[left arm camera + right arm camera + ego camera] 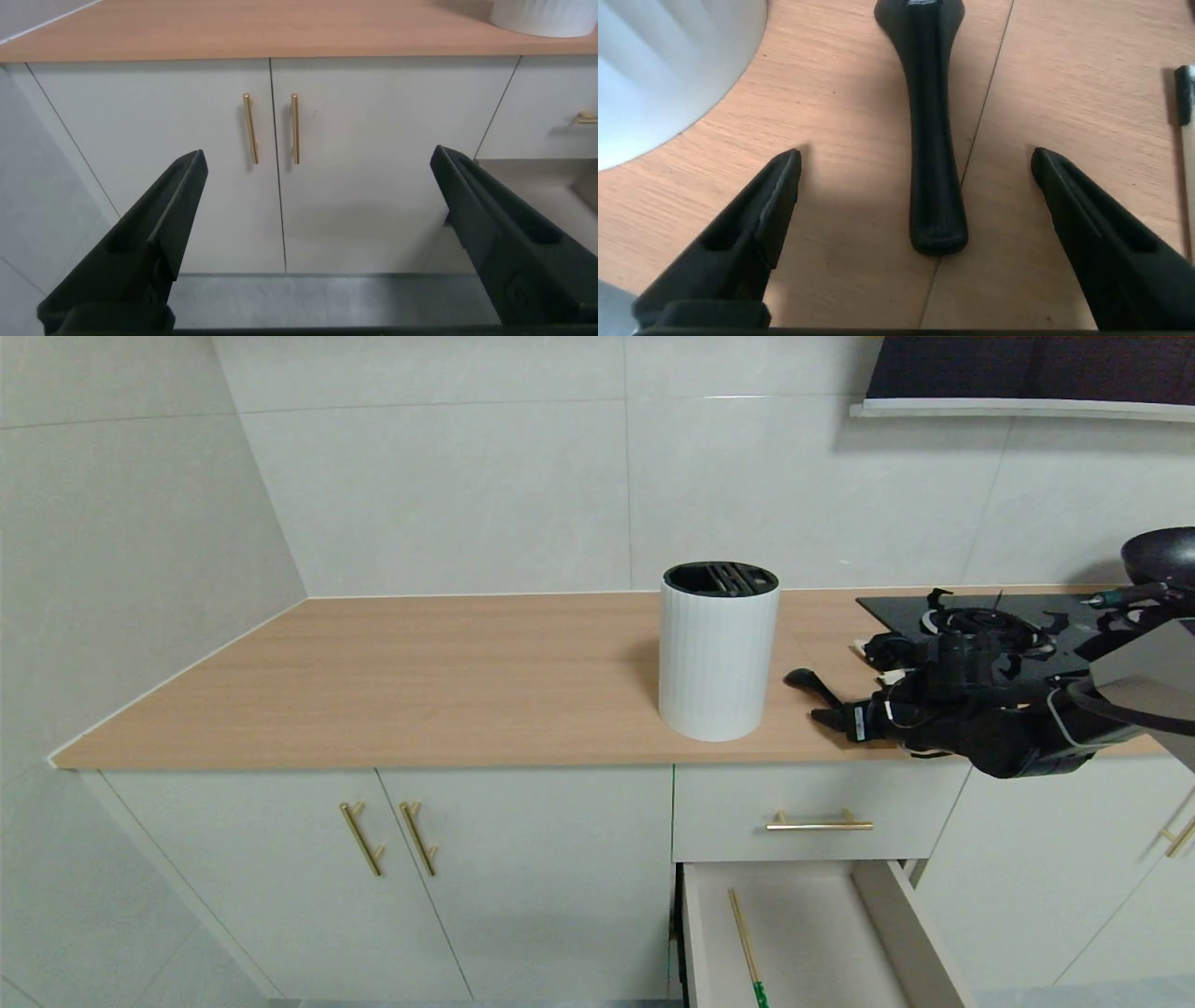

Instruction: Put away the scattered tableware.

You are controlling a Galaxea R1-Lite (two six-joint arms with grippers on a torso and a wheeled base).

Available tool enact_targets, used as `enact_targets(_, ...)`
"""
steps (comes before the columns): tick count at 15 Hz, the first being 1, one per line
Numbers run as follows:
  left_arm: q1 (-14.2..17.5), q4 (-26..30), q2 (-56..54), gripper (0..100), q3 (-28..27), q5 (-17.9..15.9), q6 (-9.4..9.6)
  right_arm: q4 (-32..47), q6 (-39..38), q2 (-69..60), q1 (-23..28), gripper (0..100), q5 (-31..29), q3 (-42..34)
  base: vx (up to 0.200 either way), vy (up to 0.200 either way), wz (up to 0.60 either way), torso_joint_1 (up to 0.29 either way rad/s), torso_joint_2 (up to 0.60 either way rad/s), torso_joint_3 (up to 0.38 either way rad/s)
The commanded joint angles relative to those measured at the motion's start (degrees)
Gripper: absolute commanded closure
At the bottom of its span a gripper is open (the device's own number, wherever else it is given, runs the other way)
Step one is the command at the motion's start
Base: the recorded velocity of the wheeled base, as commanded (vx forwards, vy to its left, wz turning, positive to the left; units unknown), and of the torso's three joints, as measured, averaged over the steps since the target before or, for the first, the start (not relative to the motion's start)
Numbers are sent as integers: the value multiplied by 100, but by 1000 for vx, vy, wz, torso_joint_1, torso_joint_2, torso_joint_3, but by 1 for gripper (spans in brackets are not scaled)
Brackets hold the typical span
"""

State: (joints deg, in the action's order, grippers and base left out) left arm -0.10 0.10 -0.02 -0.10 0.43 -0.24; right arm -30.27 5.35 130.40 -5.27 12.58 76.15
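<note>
Wide apart, the right gripper's [915,161] jaws straddle a black handle [930,140] lying on the counter [420,681] just beside the white holder [717,653]; neither finger touches it. The left gripper's [318,163] jaws gape even wider, empty, facing cabinet doors [374,187]. A chopstick [744,933] lies in the open drawer [878,915].

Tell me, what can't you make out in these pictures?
- Black utensil: its working end is cut off by the right wrist view's edge and its handle end is covered by the right pincer in the head view.
- Chopstick in the open drawer: both run off the head view's bottom edge.
- White holder: its dark slots hide any contents, head view.
- Pan: cut by the head view's right edge.
</note>
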Motion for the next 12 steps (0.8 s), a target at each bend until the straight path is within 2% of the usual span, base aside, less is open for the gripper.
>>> enact_targets(1,1,-1,2,0,1,1,-2,21,1,38,-9,100,-1,-4,0,0,0,0,0,0)
enact_targets(6,1,-1,2,0,1,1,-2,21,1,38,-18,100,-63,-4,0,0,0,0,0,0)
enact_targets(9,1,-1,2,0,1,1,-2,197,-34,-226,-141,100,-370,13,0,0,0,0,0,0)
enact_targets(10,1,-1,2,0,1,1,-2,689,-236,-656,-264,100,-704,22,0,0,0,0,0,0)
enact_targets(12,1,-1,2,0,1,1,-2,1304,-781,-1289,-396,100,-740,22,0,0,0,0,0,0)
